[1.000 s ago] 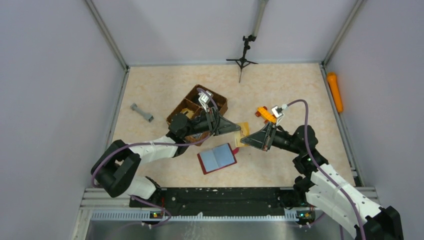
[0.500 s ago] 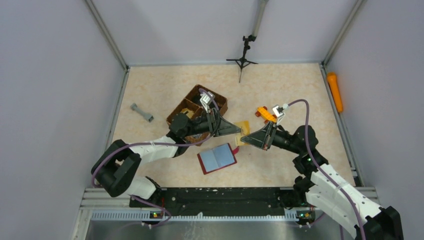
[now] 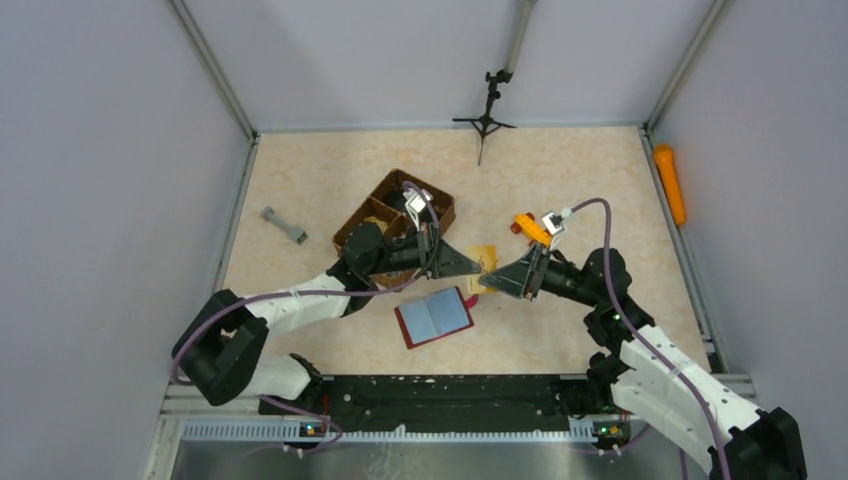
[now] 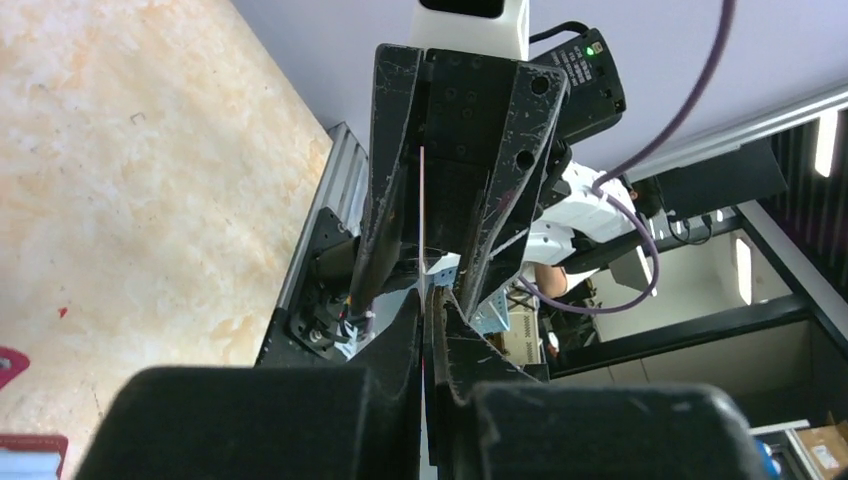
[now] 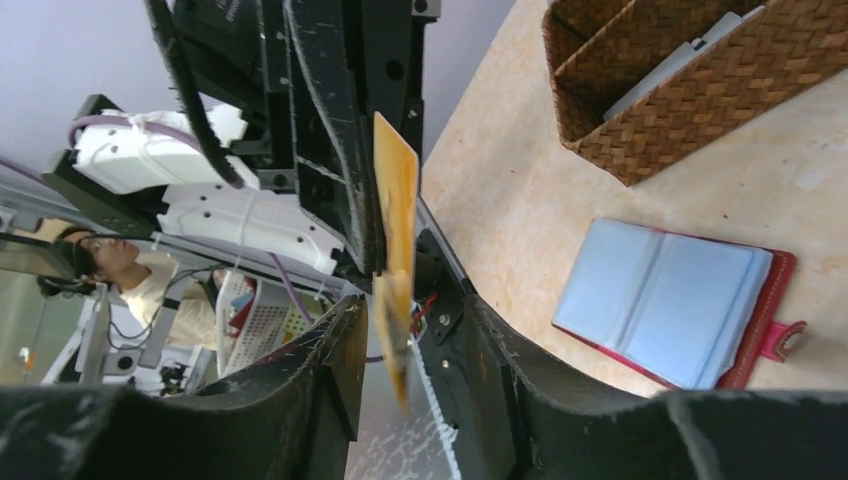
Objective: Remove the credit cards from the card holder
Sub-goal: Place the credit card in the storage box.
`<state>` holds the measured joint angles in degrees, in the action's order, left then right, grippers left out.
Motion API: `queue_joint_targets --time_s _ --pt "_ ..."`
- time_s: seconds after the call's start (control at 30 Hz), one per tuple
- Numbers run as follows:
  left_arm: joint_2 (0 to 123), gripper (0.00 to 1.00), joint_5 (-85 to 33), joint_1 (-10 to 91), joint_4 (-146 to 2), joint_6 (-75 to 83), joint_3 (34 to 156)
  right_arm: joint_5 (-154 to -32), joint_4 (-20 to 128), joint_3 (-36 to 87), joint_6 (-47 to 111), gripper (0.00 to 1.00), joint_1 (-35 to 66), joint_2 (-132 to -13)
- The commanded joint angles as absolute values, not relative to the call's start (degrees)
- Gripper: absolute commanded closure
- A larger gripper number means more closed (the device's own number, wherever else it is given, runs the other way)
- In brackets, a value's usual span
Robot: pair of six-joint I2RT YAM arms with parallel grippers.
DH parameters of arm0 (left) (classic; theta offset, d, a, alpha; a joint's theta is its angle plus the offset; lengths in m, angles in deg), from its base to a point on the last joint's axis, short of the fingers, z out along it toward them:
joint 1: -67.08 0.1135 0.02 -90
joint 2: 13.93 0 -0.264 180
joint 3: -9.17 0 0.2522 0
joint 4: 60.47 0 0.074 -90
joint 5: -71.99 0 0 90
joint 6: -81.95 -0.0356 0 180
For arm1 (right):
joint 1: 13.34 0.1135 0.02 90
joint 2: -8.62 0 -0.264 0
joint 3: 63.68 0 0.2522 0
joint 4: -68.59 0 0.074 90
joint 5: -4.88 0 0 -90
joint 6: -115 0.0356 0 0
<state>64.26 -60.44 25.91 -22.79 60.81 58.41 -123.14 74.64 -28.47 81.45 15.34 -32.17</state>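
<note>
while aloft, card (image 5: 395,190) in left hand (image 3: 480,265)

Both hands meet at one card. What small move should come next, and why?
Probably draw the right hand straight back from the card. The left hand is shut on the card, while the right hand's fingers stand open on either side of it, so the left alone seems to hold it. Backing off would let the left hand carry it away.

The dark red card holder (image 3: 433,316) lies open and flat on the table (image 3: 560,180), bluish-grey sleeves facing up, snap tab poking out to the right. A tan card (image 3: 486,253) is held in the air, just beyond it.
</note>
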Motion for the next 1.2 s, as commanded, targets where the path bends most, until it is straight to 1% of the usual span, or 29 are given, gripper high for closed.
queue_joint_targets --time_s 0.0,0.07,0.13,0.17,0.27,0.37,0.4,0.43,0.5,0.63,0.73,0.77,0.8,0.87,0.93,1.1,1.17 --pt "58.2 1.0 -59.8 28.0 -42.9 48.0 64.3 -122.1 69.1 -24.8 75.6 0.54 14.8 -31.4" --pt "54.9 1.0 -55.8 29.6 -62.7 36.8 70.1 -120.1 65.2 -24.0 73.1 0.49 14.8 -30.3" --pt "53.6 1.0 -45.0 29.9 -84.2 24.9 77.6 -118.4 62.1 -23.6 70.9 0.49 14.8 -29.1" --pt "53.8 1.0 -39.0 29.9 -93.8 21.4 81.0 -117.8 61.0 -23.4 69.8 0.49 14.8 -28.5" --pt "56.7 1.0 -26.3 30.0 -108.4 13.9 89.5 -116.2 59.5 -23.3 68.1 0.48 14.7 -27.0" --pt "60.9 1.0 -15.1 30.0 -117.8 9.1 96.3 -115.6 59.0 -22.8 67.9 0.48 14.8 -26.5" --pt "62.5 0.97 -11.4 30.0 -120.4 7.6 98.4 -115.6 58.8 -22.5 67.8 0.48 14.8 -26.5" --pt "64.0 0.91 -6.5 29.9 -123.1 6.5 100.4 -115.6 58.4 -22.3 67.7 0.48 14.7 -26.5" --pt "67.3 0.87 0.7 29.9 -127.6 5.3 104.0 -115.3 57.8 -21.9 67.4 0.48 14.8 -26.4" --pt "74.3 0.87 13.6 29.9 -133.5 1.3 109.4 -114.8 57.4 -21.7 67.4 0.48 14.7 -25.9" --pt "79.7 0.92 20.7 29.9 -134.0 -2.6 110.5 -114.5 57.6 -21.7 67.5 0.48 14.7 -25.5" --pt "81.1 0.96 22.6 30.0 -133.6 -3.4 110.5 -114.5 57.8 -21.8 67.6 0.48 14.7 -25.6" --pt "82.6 1.0 23.5 30.0 -132.7 -3.9 110.8 -114.4 58.1 -21.9 67.8 0.48 14.7 -25.6" --pt "85.0 1.0 21.8 30.1 -133.6 -3.6 112.8 -114.4 59.1 -22.2 68.3 0.48 14.7 -25.7" --pt "85.1 1.0 16.2 30.0 -132.9 -2.5 113.5 -114.4 59.4 -22.4 68.7 0.48 14.7 -26.2" --pt "78.2 1.0 2.7 30.0 -124.2 -2.5 107.2 -114.6 59.9 -22.2 68.2 0.48 14.7 -28.5" --pt "76.8 1.0 1.1 30.1 -123.6 -2.0 105.9 -115.1 60.9 -22.2 68.4 0.48 14.7 -29.5"
